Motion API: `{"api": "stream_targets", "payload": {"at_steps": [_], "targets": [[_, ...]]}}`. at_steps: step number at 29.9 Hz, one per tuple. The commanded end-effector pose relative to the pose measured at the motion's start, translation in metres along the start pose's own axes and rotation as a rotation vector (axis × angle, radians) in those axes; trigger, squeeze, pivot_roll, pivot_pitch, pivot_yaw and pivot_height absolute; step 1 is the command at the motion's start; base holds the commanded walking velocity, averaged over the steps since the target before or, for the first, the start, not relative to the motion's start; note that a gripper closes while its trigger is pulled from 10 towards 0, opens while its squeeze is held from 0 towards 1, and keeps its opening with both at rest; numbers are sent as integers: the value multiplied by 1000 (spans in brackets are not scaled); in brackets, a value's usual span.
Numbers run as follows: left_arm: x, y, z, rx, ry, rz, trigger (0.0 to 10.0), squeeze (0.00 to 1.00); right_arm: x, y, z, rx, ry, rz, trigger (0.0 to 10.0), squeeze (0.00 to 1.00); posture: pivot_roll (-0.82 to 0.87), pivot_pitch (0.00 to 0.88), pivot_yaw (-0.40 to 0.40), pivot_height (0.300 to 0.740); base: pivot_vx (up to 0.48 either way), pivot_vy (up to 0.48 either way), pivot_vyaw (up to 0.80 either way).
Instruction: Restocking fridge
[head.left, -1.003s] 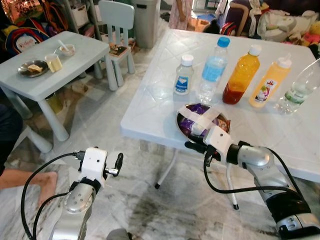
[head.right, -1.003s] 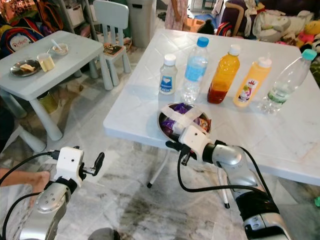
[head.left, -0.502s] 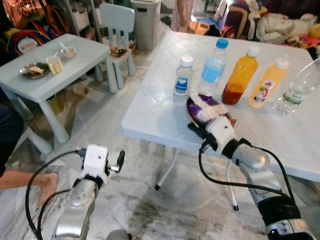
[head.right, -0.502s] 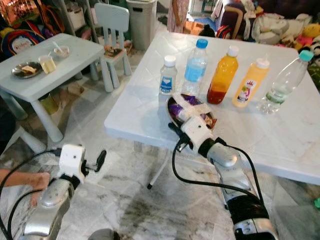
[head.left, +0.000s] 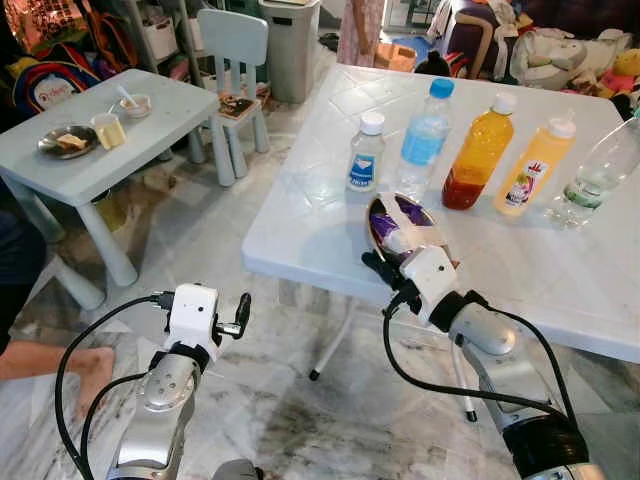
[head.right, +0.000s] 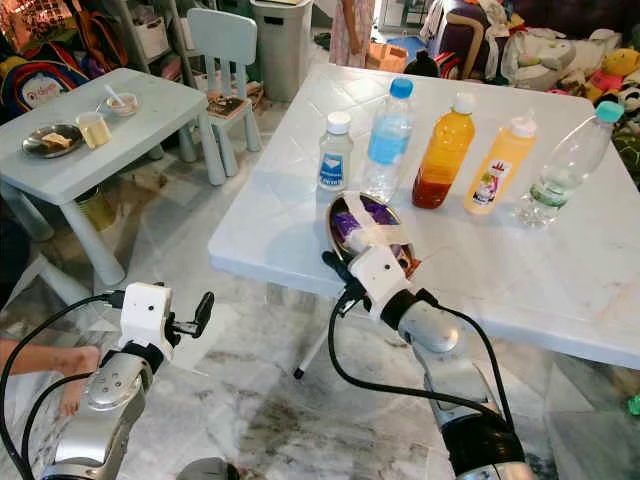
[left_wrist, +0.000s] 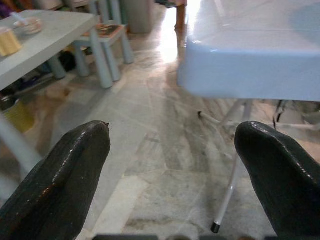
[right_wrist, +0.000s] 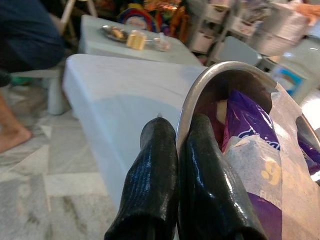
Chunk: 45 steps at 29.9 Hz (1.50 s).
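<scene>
Round shiny metal bowl (head.left: 400, 232) holding purple snack packets under a strip of pale tape, centre of the frame, tilted steeply on edge at the near margin of the white plastic desk (head.left: 330, 215). The right tool (right_wrist: 175, 150) pinches the bowl's near rim, one black finger (right_wrist: 150, 185) outside the wall and the other inside, pressed narrow against the thin metal. The rim is smooth and thin, so the hold looks shallow; the packets, judged loose apart from the tape, could slide out toward the low side.

To carry this step well, the wrist should roll back until the rim is level, and only then lift and draw the bowl clear of the desk edge, slowly, keeping the load above the fingers so the bowl does not pivot about the pinch.

Behind the bowl, in the upper centre and upper right, stands a row of bottles: a small white-capped bottle (head.left: 367, 152), a blue-capped water bottle (head.left: 424, 137), two orange drink bottles (head.left: 481, 152) and a clear bottle at the frame's right edge. These appear still to be moved.

The left tool (left_wrist: 170, 165), lower left in the eye views, hangs over the marbled floor with its fingers spread wide and nothing between them. A small pale blue desk (head.left: 100, 150) with dishes occupies the upper left.
</scene>
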<state>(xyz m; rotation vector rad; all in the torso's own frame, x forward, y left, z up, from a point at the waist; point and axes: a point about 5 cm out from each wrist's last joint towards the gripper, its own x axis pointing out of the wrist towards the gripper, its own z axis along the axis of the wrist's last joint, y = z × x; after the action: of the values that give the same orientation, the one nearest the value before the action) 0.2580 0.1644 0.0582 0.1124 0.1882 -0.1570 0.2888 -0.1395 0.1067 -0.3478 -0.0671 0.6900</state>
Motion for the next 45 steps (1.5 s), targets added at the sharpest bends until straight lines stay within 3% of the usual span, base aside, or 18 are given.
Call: {"api": "stream_targets", "payload": {"at_steps": [1,17,29,34,39,45], "targets": [[-1,1,-4,6,14,12,10000,0,3,0,13,-34,-45,19,10000,0,17,0,-32,740,0,0,475],[2,-2,-7,12,11,14,10000,0,4,10,17,-98,-59,113,10000,0,8,0,-42,740,0,0,778],[-14,9,-32,25,69,53,10000,0,-4,24,2,-13,-37,90,10000,0,31,0,-102,740,0,0,788],[-10,7,-33,47,60,52,10000,0,0,28,0,-24,-37,96,10000,0,41,0,-100,740,0,0,788],[-5,17,-17,114,-11,85,10000,0,6,24,5,-35,-62,50,10000,0,45,0,-76,740,0,0,788],[-17,34,-16,127,-30,138,10000,0,-4,25,3,-47,-64,30,10000,0,48,0,-53,740,0,0,788]]}}
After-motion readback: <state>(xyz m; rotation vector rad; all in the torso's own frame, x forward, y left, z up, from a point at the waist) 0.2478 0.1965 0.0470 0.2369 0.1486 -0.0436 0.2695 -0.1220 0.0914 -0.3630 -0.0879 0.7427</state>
